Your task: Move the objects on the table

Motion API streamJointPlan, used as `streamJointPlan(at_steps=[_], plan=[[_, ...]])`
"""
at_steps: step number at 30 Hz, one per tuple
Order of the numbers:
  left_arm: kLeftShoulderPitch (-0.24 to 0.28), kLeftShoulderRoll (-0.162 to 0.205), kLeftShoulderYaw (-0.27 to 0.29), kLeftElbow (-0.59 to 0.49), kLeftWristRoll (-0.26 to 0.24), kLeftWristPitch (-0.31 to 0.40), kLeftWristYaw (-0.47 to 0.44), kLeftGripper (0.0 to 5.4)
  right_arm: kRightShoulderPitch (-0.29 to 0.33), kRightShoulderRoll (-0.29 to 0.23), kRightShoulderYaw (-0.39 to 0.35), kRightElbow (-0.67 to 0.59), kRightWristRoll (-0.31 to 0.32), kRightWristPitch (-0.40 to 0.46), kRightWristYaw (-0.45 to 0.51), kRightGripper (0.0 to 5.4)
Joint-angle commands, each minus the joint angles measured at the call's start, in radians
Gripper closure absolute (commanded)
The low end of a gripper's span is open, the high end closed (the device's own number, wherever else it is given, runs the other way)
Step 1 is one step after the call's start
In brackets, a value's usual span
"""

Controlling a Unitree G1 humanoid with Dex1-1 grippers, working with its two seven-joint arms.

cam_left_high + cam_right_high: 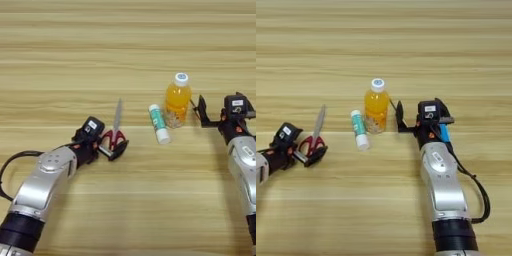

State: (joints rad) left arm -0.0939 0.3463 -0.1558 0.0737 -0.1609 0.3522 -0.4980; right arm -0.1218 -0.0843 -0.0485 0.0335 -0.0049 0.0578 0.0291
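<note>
Wooden table [60, 50]: left end effector [114, 148] grips scissors [116, 131]; right end effector [400, 120] open beside bottle [376, 106].

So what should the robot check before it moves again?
1. Bottle upright, cap on: ok.
2. Right pincer beside the bottle, not yet around it: ok.
3. Left pincer at the scissors' red handles: ok.
4. Left pincer really gripping them: cannot tell.
5. Glue stick lying flat, close to the bottle, may get bumped: not ok.
6. Table behind has free room: ok.
</note>
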Motion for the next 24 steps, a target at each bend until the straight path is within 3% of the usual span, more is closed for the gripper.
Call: streamJointPlan(at_steps=[1, 9, 15, 24], plan=[[0.033, 0.021, 0.005, 0.067, 0.045, 0.032, 0.024, 0.01, -0.021, 0.000, 0.001, -0.008, -0.002, 0.012, -0.004, 0.00], [0.028, -0.002, 0.015, 0.053, 0.038, -0.012, 0.032, 0.01, -0.022, 0.000, -0.012, -0.011, -0.001, 0.004, -0.017, 0.00], [0.018, -0.041, 0.035, 0.001, -0.002, -0.063, 0.020, 0.01, -0.025, 0.002, -0.037, -0.016, 0.010, -0.010, -0.036, 0.00], [0.005, -0.081, 0.044, -0.034, -0.021, -0.108, -0.003, 0.01, -0.039, -0.009, -0.151, -0.002, 0.013, -0.009, -0.148, 0.00]])
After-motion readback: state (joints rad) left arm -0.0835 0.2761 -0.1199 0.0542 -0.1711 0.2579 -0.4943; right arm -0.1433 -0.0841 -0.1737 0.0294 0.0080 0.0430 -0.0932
